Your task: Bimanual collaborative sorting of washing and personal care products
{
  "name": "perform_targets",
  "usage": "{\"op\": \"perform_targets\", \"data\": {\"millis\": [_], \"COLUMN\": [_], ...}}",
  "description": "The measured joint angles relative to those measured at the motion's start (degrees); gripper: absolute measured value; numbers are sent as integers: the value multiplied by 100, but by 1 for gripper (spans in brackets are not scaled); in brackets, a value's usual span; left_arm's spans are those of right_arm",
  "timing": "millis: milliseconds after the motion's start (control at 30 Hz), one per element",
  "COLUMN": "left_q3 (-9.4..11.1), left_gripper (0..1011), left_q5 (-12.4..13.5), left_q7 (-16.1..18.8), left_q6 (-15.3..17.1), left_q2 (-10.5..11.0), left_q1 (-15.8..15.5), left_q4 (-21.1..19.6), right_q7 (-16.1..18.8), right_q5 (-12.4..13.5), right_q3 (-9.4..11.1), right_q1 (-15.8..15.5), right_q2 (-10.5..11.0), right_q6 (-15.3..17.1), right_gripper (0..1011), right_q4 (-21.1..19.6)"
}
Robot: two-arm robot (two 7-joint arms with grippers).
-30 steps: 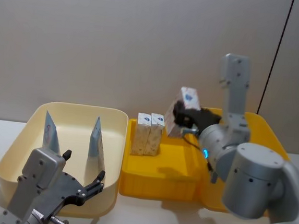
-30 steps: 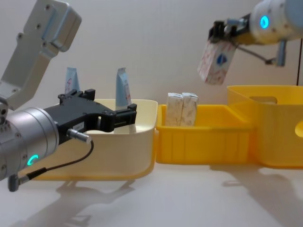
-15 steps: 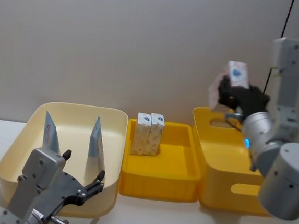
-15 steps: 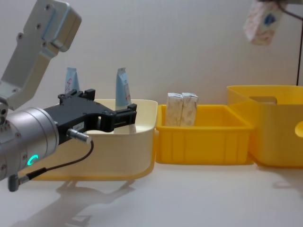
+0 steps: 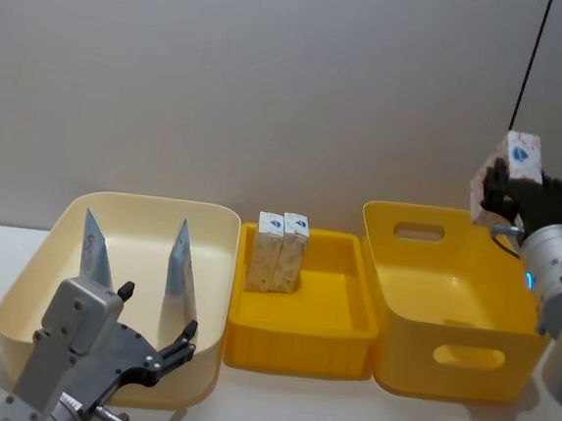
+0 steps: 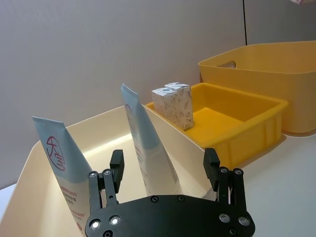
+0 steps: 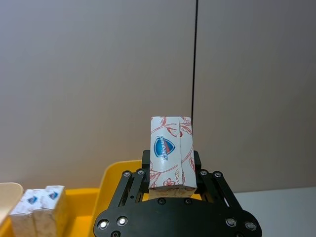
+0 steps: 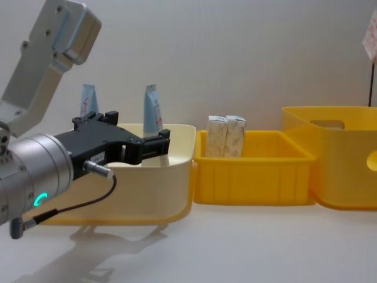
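Now my right jaws are clamped on the lower end of a white pack (image 7: 171, 148), upright, high above the big yellow bin (image 5: 405, 310). It seems light and rather soft, so a gentle grip on its flat sides suits. My left jaws hang apart by the cream bin (image 5: 28, 287)

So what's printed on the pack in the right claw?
White pack with red leafy linework and a blue shield logo, clearest in the right wrist view.
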Motion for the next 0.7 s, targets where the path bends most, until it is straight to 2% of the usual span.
{"op": "perform_targets", "data": {"millis": [233, 400, 533, 700], "left_q3": [0, 0, 0, 0], "left_gripper": [1003, 1003, 1003, 1003], "left_q5": [0, 0, 0, 0], "left_q7": [0, 0, 0, 0], "left_q6": [0, 0, 0, 0], "left_q2": [1, 0, 0, 0], "left_q1": [0, 0, 0, 0], "left_q4": [0, 0, 0, 0], "right_q7": [25, 63, 81, 94], "right_q5": [-40, -61, -71, -78], "right_q3": [95, 140, 160, 177], "right_q1": [132, 231, 274, 314], "right_q2": [71, 103, 118, 131], "right_q6": [145, 209, 237, 262], "right_gripper": [423, 533, 683, 819], "right_q4": [395, 670, 796, 918]}}
